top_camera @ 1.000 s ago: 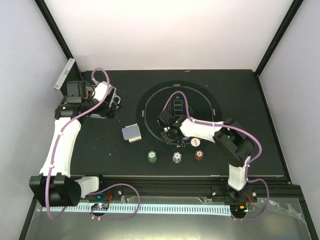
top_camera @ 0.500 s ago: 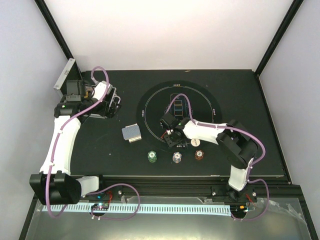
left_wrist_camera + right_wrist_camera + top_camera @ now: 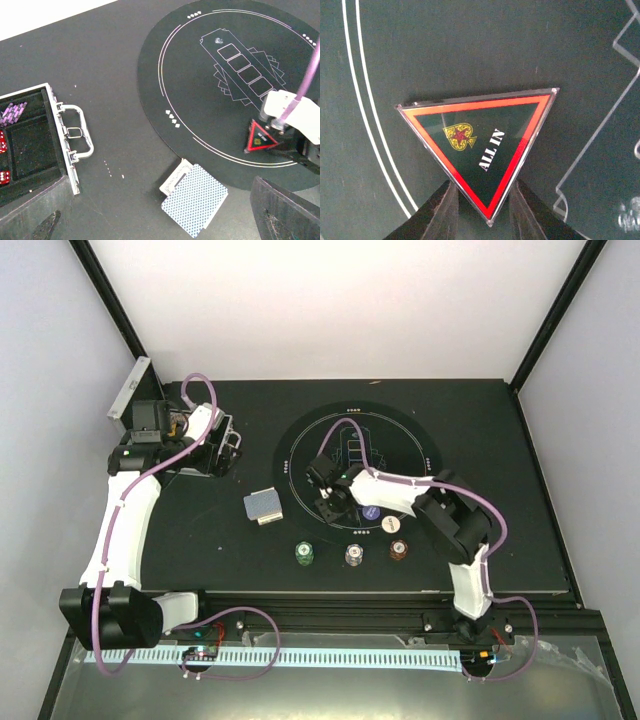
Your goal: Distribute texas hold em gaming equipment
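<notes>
**"ALL IN" marker sits between the right arm's fingers on the mat**

The red triangle marker (image 3: 480, 145) is on the round black mat (image 3: 200, 100), just inside the mat's double ring line on its near-left part. White capitals on its dark green face read "ALL IN", beside a yellow spade with a red star in it. The right gripper (image 3: 487, 205) has one finger on each side of the marker's lower corner. Whether they pinch it or only flank it cannot be told.

The left gripper (image 3: 228, 447) hangs with its jaws spread wide and nothing between them, above the open silver case (image 3: 30, 145). Red dice (image 3: 2, 175) lie in the case.

A stack of playing cards (image 3: 194, 206) with grey-blue patterned backs lies on the table just off the mat's near-left edge. Near the front edge stand a stack of green chips (image 3: 304, 554), a stack of white chips (image 3: 354, 555) and a stack of brown-red chips (image 3: 399, 550) in a row, apart from one another. A blue disc (image 3: 371, 511) and a white disc (image 3: 391, 524) lie by the right arm; any lettering on them is too small to read.
</notes>
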